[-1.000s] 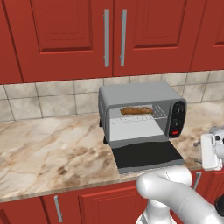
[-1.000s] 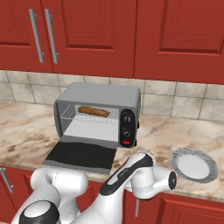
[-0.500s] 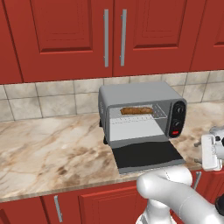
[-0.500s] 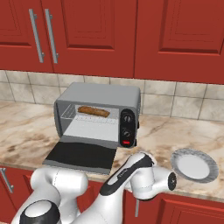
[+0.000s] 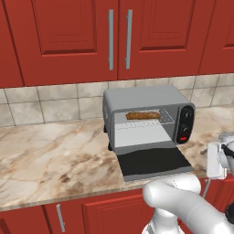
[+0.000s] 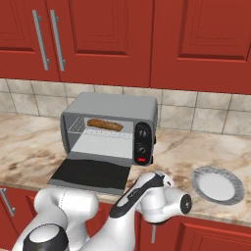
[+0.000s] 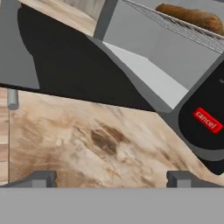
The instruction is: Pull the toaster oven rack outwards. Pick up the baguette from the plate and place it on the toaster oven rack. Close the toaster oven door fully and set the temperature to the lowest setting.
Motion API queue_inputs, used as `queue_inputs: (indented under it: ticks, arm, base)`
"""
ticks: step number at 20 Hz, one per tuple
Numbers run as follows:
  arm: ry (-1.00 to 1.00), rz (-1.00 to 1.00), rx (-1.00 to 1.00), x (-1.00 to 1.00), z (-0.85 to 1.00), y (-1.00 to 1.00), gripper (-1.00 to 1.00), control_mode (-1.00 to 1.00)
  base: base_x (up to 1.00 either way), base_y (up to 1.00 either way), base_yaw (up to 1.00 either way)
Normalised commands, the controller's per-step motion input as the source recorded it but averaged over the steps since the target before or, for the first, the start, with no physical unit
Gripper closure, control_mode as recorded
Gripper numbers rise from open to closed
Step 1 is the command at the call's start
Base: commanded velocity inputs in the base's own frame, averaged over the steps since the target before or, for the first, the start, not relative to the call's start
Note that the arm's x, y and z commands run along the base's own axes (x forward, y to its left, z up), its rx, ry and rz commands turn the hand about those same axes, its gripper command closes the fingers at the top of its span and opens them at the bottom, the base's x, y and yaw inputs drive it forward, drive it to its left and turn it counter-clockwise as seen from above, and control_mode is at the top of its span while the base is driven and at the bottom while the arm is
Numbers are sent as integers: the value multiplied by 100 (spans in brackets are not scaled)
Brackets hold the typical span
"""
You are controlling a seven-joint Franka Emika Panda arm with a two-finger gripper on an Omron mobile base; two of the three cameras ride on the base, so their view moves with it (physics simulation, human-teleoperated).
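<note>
The small golden-brown baguette (image 5: 142, 115) lies on the thin silver wire rack (image 6: 100, 131) inside the boxy grey toaster oven (image 5: 146, 116). Its dark glass door (image 6: 90, 173) hangs flat open. The gripper (image 7: 111, 178) is wide open, holding nothing, above the marble counter (image 7: 87, 144).

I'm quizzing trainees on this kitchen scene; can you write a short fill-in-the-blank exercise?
1. The baguette lies on the toaster oven rack inside the ____.
2. The toaster oven door hangs fully ____.
3. The plate on the counter is ____.
4. The hand has its fingers ____.

Missing words: toaster oven; open; empty; open
</note>
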Motion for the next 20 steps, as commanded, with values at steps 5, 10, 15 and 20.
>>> queue_inputs:
  ticks: [5,10,15,20]
  arm:
    - [6,-1,0,21,-17,0,-100,-100]
    - [8,0,0,19,-15,0,-100,-100]
    - [10,0,0,11,-9,0,-100,-100]
    - [5,0,2,1,-2,0,-100,-100]
  base:
    - [0,0,0]
    - [0,0,0]
    - [0,0,0]
    - [0,0,0]
